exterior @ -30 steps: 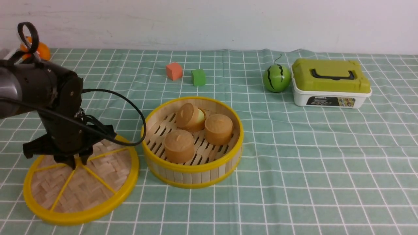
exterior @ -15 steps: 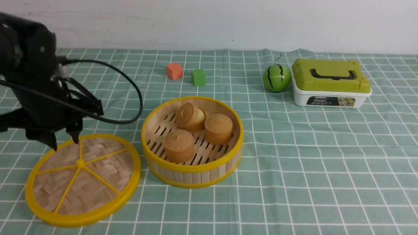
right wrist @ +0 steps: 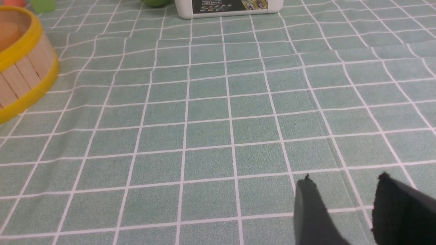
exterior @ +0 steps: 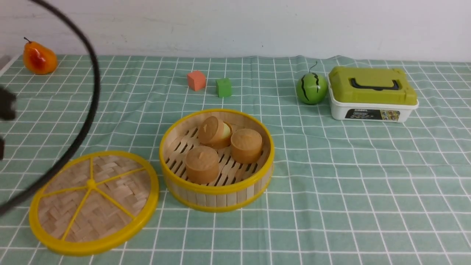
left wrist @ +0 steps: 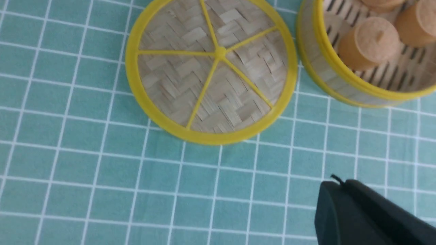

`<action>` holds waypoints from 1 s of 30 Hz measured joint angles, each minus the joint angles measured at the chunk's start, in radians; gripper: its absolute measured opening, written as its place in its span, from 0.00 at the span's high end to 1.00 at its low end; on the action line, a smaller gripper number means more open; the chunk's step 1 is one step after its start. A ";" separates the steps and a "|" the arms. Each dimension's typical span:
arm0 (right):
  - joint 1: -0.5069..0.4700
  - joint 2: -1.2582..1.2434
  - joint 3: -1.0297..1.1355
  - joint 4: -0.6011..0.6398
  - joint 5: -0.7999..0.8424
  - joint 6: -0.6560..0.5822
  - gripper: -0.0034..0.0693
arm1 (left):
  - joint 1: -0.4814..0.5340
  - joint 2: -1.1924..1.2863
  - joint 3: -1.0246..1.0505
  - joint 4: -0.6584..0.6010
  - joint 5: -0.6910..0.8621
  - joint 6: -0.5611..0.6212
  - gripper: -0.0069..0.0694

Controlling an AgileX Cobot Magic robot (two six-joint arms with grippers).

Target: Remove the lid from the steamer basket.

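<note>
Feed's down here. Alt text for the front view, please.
The lid lies flat on the green checked cloth, just left of the open steamer basket, which holds three tan cakes. Behind them: a pear, orange cube, green cube, toy watermelon and a lidded box; a black cable arcs over the left side.

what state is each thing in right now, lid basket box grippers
basket: open, three buns inside
lid: off, flat on the cloth beside the basket
box: closed
left gripper: shut, empty
right gripper: open, empty
</note>
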 joint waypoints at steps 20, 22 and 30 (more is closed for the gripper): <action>0.000 0.000 0.000 0.000 0.000 0.000 0.62 | 0.000 -0.821 0.683 -0.303 -0.411 0.188 0.93; 0.000 0.000 0.000 0.000 0.000 0.000 0.62 | 0.000 -0.821 0.682 -0.304 -0.415 0.191 0.93; 0.000 0.000 0.000 0.000 0.000 0.000 0.62 | 0.000 -0.821 0.682 -0.253 -0.418 0.236 0.93</action>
